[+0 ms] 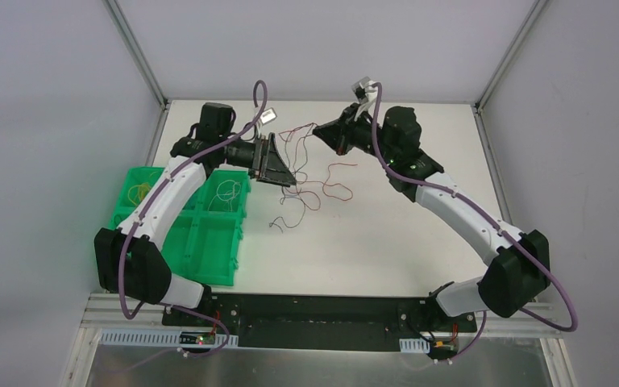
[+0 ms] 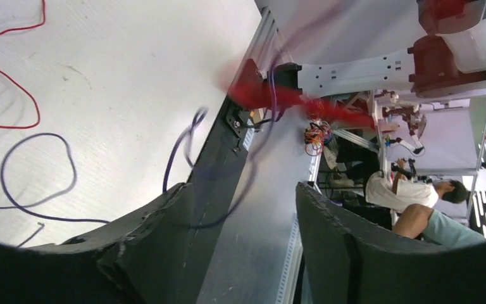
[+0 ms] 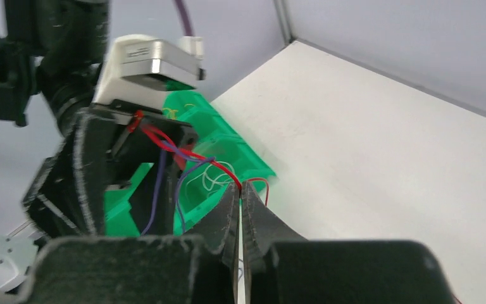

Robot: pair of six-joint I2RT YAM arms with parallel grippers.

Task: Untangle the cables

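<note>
Pinching a red cable (image 3: pixel 193 154), right claw (image 3: pixel 240 187) faces parted left claw (image 2: pixel 243 190) above table's (image 1: pixel 419 242) far half.

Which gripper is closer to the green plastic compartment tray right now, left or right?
Left. The left gripper sits just right of the green plastic compartment tray's far corner; the right gripper is farther right, over the white table's middle, pinching a thin red cable.

table (image 1: pixel 419 234): white, matt, finely grained | bins (image 1: pixel 209 246): green plastic, smooth, slight sheen | cables (image 2: pixel 12 120): smooth plastic-looking sheath, faint gloss | left gripper (image 2: pixel 243 190) fingers (image 2: pixel 348 247): black, matt, rough, ragged edges | arm shells (image 1: pixel 459 210): white plastic, smooth, semi-gloss | front plate (image 1: pixel 322 367): bare metal, dull sheen | walls (image 1: pixel 48 121): grey, matt, flat
</note>
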